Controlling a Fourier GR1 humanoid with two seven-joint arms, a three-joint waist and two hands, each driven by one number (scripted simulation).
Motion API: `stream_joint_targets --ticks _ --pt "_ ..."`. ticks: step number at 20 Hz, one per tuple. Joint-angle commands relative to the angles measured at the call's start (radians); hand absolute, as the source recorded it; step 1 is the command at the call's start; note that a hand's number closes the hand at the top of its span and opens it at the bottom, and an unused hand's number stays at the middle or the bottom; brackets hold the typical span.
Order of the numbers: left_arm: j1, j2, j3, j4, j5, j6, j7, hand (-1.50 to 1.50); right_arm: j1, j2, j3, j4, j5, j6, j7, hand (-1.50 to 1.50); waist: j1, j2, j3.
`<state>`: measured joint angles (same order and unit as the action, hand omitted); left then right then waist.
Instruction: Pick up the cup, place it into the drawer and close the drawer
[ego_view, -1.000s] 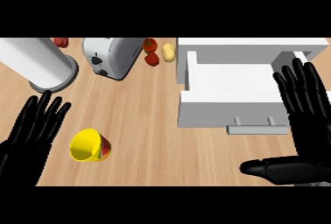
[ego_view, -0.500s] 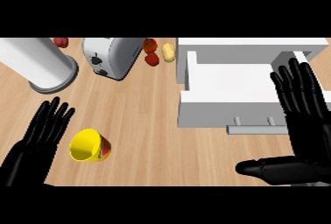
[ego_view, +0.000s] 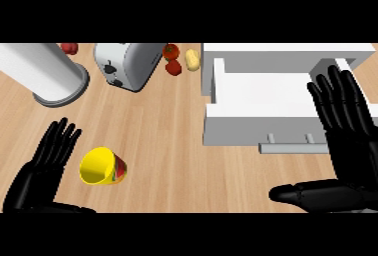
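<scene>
Small yellow cup (ego_view: 102, 165) stood upright on the light wooden tabletop (ego_view: 162, 125), near-left, mouth facing up w/ a red-and-green print on its outer wall. Left hand (ego_view: 46, 170) sat just left of it, fingers straight and spread, pointing far; fingertips close beside the rim but no curl round the cup, so nothing gripped.

Change vs. a sec ago: left hand had slid nearer and a bit right, closing in on the cup; cup itself hadn't shifted. Right hand (ego_view: 347, 130) had barely moved, flat and open, fingers straight, thumb stuck out leftward at the near edge, lying over the right side of the white open drawer (ego_view: 255, 97).

Meaning for task: approx. at the reach stage — pick not yet made, drawer already pulled out w/ its grey bar handle (ego_view: 295, 148) toward the near side, interior bare as far as visible. Next likely needs the left hand to wrap the cup.

Far side: white cylindrical canister (ego_view: 44, 70), silver toaster (ego_view: 127, 65), red tomatoes (ego_view: 173, 59), pale potato (ego_view: 193, 59) — all well apart from the cup.
</scene>
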<state>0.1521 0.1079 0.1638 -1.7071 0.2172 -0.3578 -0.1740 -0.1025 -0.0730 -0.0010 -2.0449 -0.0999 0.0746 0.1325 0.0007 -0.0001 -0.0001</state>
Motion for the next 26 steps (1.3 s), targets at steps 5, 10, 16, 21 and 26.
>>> stream_joint_targets --ticks 5,10,16,21,26 --pt "-0.025 -0.012 -0.004 0.173 -0.083 -0.007 -0.112 -1.5 -0.009 -0.019 -0.039 -0.014 -0.038 0.022 0.025 -1.5 -0.001 0.0 0.0" --pt "-0.126 0.016 0.034 0.338 -0.095 -0.008 -0.161 -1.5 -0.016 -0.026 -0.055 -0.071 -0.06 0.011 0.079 -1.5 -0.004 0.0 0.0" --pt "-0.139 0.043 0.052 0.548 -0.148 -0.046 -0.365 -1.5 0.032 -0.019 -0.044 -0.046 -0.056 0.049 0.017 -1.5 -0.003 0.0 0.0" --pt "-0.169 0.047 0.063 0.67 -0.164 -0.039 -0.459 -1.5 0.026 0.026 0.024 -0.056 0.017 0.0 0.03 -1.5 -0.002 0.0 0.0" --pt "-0.182 0.079 0.08 0.72 -0.155 -0.052 -0.484 -1.5 0.071 -0.029 -0.072 0.028 -0.068 0.107 -0.083 -1.5 -0.002 0.0 0.0"
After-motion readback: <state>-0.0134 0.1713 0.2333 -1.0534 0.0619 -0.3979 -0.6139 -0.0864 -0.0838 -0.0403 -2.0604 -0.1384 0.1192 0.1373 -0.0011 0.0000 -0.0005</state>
